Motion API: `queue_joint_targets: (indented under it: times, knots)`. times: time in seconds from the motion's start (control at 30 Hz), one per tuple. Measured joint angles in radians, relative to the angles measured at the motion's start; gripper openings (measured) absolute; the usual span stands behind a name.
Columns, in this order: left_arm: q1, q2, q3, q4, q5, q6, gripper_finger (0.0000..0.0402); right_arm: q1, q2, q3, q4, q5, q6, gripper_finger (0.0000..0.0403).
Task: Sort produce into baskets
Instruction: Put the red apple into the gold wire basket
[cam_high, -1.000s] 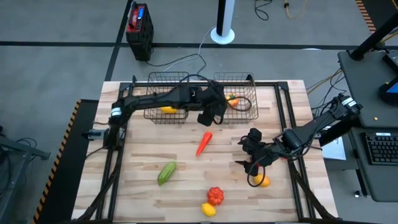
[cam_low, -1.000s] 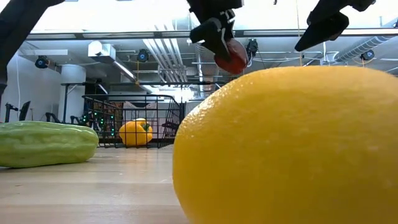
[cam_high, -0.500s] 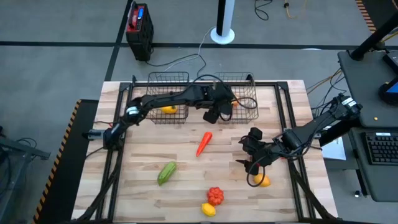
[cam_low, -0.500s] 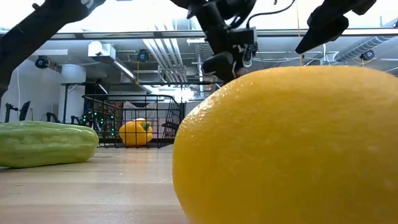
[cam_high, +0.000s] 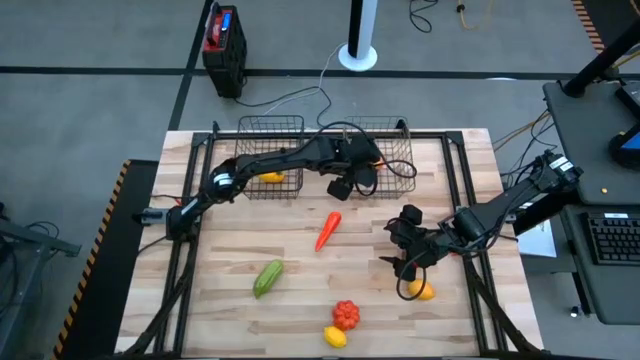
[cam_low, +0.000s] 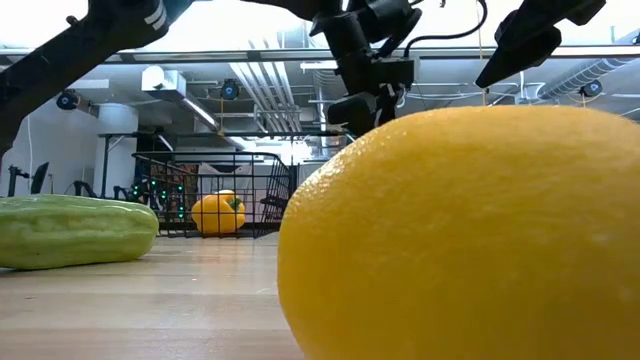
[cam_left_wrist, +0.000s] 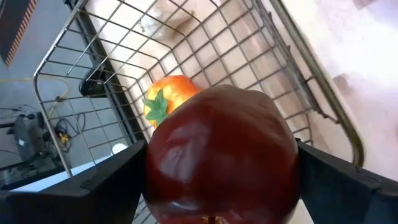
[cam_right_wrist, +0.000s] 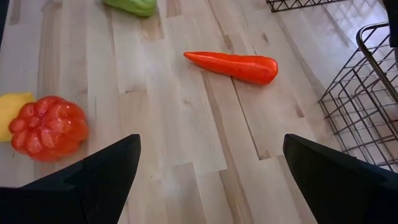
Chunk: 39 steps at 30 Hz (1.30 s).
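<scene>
The left tool (cam_high: 352, 183) is clenched on a dark red apple (cam_left_wrist: 221, 152), seen filling the left wrist view between the two dark fingers. Over the last second the left arm has been lowered at the near edge of the right basket (cam_high: 392, 130), and the apple has been carried along; in the low view the tool (cam_low: 352, 105) is now seen with the apple largely hidden. An orange tomato with a green stem (cam_left_wrist: 171, 96) is seen just beyond the apple inside the mesh. The apple is not yet released; the drop into the right basket is judged to be the step in hand.

The right tool (cam_high: 408, 262) is held with jaws spread wide and empty, unchanged over the last second, high over the worktop, to the left of and beyond an orange (cam_high: 420, 290) near the right edge.

The left basket (cam_high: 270, 128) is seen with a yellow pepper (cam_high: 270, 176) in it. Left on the worktop are a carrot (cam_high: 327, 229) in the middle, a green cucumber (cam_high: 267, 277) at near left, a red tomato (cam_high: 345, 313) and a lemon (cam_high: 335, 337) at the near edge. With five pieces outside the baskets, sorting is judged under half done.
</scene>
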Motion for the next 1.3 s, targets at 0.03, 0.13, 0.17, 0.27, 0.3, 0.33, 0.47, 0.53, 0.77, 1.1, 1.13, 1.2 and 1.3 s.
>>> queue_joint_targets:
  times: [0.03,0.13,0.17,0.27,0.3,0.33,0.47,0.53,0.77,1.1,1.13,1.2,1.3]
  knots:
    - [0.000,0.000,0.000,0.000,0.000,-0.004,0.0339,0.000,0.000,0.000,0.000,0.000,0.000,0.0386]
    - [0.000,0.000,0.000,-0.002,0.010,-0.005,0.0339,0.000,0.000,0.000,0.000,0.000,0.002,0.0386]
    - [0.000,0.000,0.000,-0.005,0.011,-0.005,0.0339,0.000,0.000,0.000,0.000,0.000,0.003,0.0386]
    - [0.000,-0.001,0.000,-0.006,0.010,-0.011,0.0340,0.000,0.000,0.000,0.000,0.000,0.004,0.0386]
    - [0.000,-0.001,0.000,-0.006,0.011,-0.017,0.0342,0.000,0.000,0.000,0.000,0.000,0.005,0.0386]
    - [0.000,-0.001,0.000,-0.006,0.010,-0.021,0.0343,0.000,0.000,0.000,0.000,0.000,0.006,0.0386]
    - [0.000,-0.001,-0.001,-0.006,0.010,-0.024,0.0348,0.000,0.000,0.000,0.001,0.000,0.006,0.0386]
    - [0.000,-0.001,-0.001,-0.006,0.010,-0.024,0.0349,0.000,0.000,0.000,0.001,0.000,0.006,0.0386]
    - [-0.001,-0.002,-0.001,-0.006,0.011,-0.024,0.0350,0.000,0.000,0.000,0.001,0.001,0.006,0.0386]
    - [-0.021,-0.007,0.010,-0.014,0.014,-0.032,0.0350,-0.007,0.003,-0.024,-0.106,0.436,-0.077,0.0386]
    - [-0.024,-0.008,0.010,-0.020,0.014,-0.034,0.0349,-0.011,0.005,-0.036,-0.108,0.490,-0.088,0.0386]
    - [-0.031,-0.010,0.010,-0.038,0.014,-0.043,0.0347,-0.014,0.005,-0.057,-0.099,0.577,-0.115,0.0386]
    - [-0.043,-0.023,0.010,-0.036,0.014,-0.055,0.0347,-0.015,0.005,-0.074,-0.065,0.624,-0.166,0.0386]
